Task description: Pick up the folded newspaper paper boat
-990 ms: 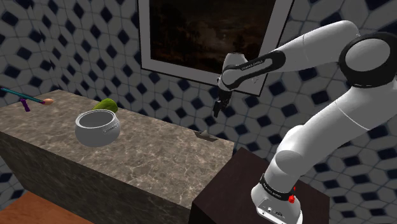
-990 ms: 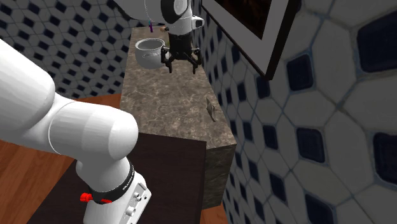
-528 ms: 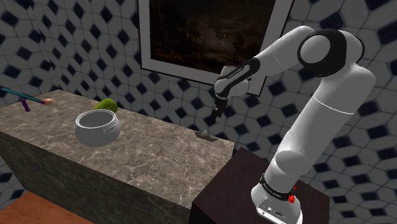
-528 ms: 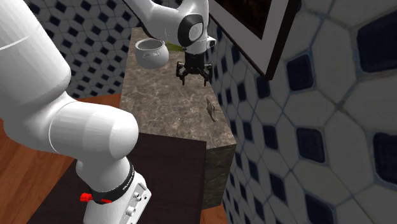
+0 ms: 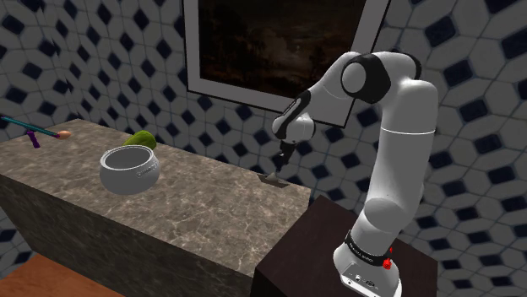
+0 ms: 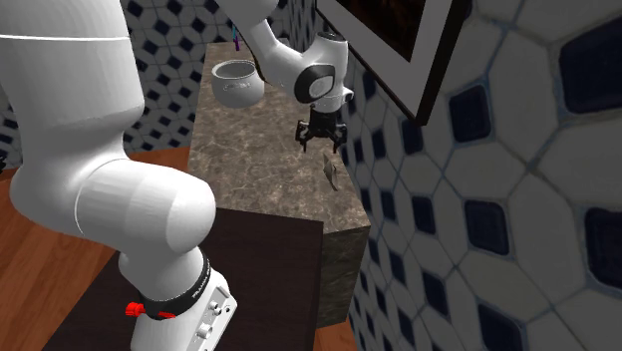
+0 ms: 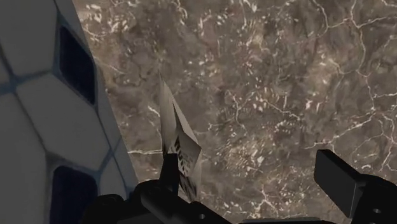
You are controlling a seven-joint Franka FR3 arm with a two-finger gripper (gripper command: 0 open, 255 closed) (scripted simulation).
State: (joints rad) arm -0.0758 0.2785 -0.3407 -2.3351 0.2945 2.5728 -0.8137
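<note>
The arm's black tool (image 5: 283, 159) had dropped within the last second from in front of the framed picture (image 5: 279, 42) to just above the paper boat (image 5: 273, 179), right of centre in the shoulder view. The elbow had swung left in that view as it came down. The boat itself had not moved: it lay on the far edge of the marble table (image 5: 169, 211), close against the tiled wall (image 5: 473, 51) and well apart from the pale bowl (image 5: 128, 169) at mid-left.

In the second exterior view the tool (image 6: 321, 142) hung slightly above and left of the boat (image 6: 331, 173), near the middle of the frame, its fingers spread wide with nothing between them.

From the wrist camera the tool (image 7: 251, 178) was open over bare marble. The newsprint boat (image 7: 181, 143) stood on the wall side, by one finger rather than in the gap, and contact could not be made out.

The approach looked nearly complete, but the grasp had not begun. The tool probably needed a shift toward the wall to straddle the boat, with little room there for the outer finger
</note>
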